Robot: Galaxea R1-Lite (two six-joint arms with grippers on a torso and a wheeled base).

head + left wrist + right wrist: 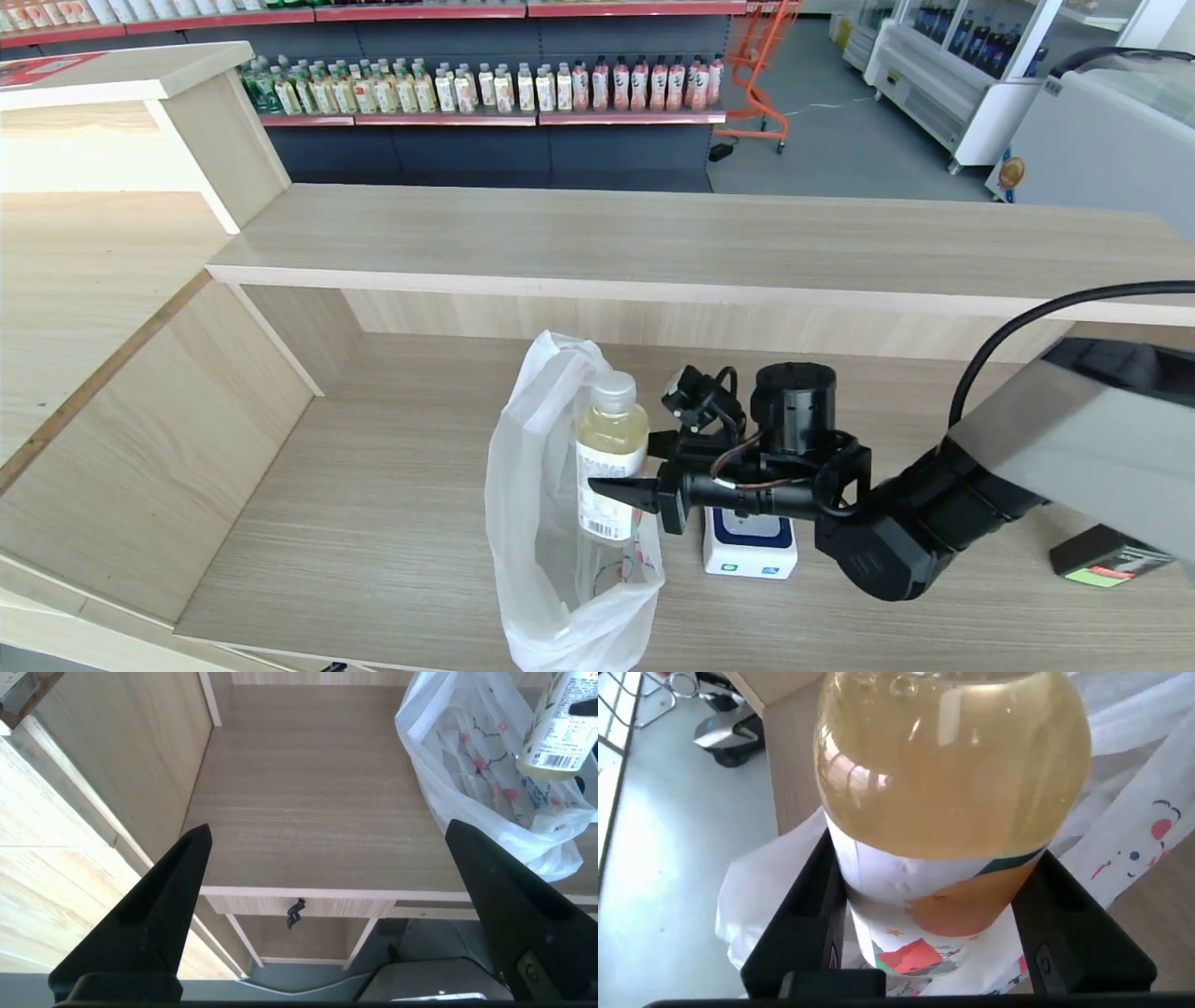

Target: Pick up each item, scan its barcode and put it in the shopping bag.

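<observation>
Currently the bottle [611,448] stands upright in the right gripper [618,483], its lower part in the open mouth of the shopping bag [532,523]. It is clear plastic with a white cap and holds a pale yellow drink. Its white label wraps the middle and carries a black barcode low on the side; in the right wrist view the label also shows orange and red patches, and its small print is too fine to make out. The right gripper's black fingers [799,915] are clamped on the bottle at label height, one on each side.

The bag is thin, white and translucent, with small red and blue marks printed on it, and it stands on the light wooden counter [373,523]. Whether anything else lies inside it cannot be told.

Just beside the bag, under the right arm, sits a white scanner box [750,543] with a blue panel on top. A dark box with a green label [1106,556] lies farther to the right.

The left gripper [329,835] hangs over the counter's front edge, fingers spread wide with nothing between them.
</observation>
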